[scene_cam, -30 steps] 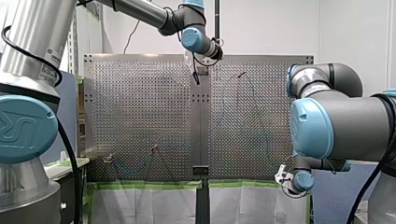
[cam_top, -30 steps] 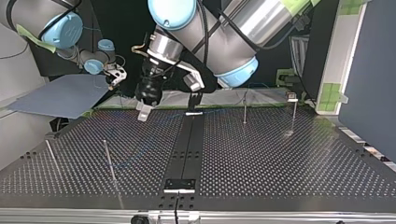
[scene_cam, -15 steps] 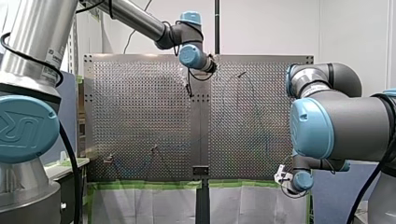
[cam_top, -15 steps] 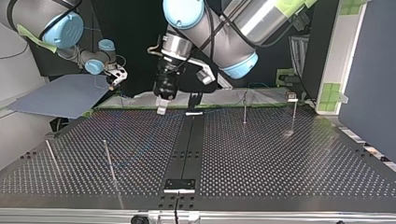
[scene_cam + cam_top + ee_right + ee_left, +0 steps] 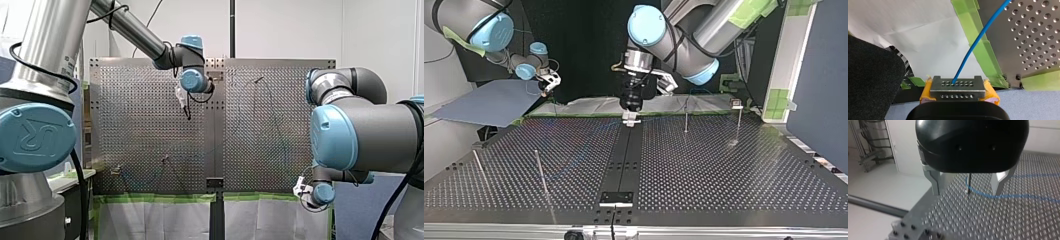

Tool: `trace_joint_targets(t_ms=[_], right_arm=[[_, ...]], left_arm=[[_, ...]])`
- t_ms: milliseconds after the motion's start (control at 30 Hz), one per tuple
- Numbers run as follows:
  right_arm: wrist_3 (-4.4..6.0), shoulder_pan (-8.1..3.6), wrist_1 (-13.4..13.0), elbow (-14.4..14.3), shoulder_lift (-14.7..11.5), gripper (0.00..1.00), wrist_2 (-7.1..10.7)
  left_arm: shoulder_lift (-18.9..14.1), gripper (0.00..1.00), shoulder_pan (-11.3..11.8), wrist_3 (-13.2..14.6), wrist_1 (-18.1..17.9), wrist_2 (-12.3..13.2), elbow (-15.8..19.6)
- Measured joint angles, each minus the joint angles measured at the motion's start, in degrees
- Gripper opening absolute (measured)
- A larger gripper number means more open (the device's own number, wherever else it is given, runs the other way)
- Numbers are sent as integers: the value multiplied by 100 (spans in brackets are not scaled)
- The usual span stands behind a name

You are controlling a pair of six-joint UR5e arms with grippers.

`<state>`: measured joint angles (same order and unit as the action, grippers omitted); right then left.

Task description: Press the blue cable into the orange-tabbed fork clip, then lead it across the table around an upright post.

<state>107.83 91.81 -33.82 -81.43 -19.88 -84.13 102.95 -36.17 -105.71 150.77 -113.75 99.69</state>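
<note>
My left hand (image 5: pixel 967 192) is held released over the desk (image 5: pixel 1003 225), and an upright post (image 5: pixel 969 182) is seen between its spread fingers. The blue cable (image 5: pixel 1008 196) is laid on the desk beside that post. Its end is clenched in my right hand (image 5: pixel 957 86) beyond the desk's taped edge.

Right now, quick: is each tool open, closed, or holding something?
Left tool: open, holding nothing.
Right tool: closed on the blue cable.

Four upright posts (image 5: pixel 479 167) (image 5: pixel 540 172) (image 5: pixel 686 120) (image 5: pixel 739 122) — one blue cable (image 5: pixel 978 42)
</note>
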Motion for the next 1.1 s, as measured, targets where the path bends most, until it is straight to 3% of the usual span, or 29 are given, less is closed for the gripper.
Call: trace_joint_targets(t_ms=[200, 300, 1100], right_arm=[[-5, 7, 0, 4, -4, 0, 1], [-5, 8, -2, 6, -4, 0, 1], [-14, 43, 12, 7, -15, 0, -2]], left_arm=[[0, 99, 366, 28, -386, 52, 386], [0, 99, 443, 30, -574, 55, 574], [0, 99, 473, 78, -1915, 42, 1917]])
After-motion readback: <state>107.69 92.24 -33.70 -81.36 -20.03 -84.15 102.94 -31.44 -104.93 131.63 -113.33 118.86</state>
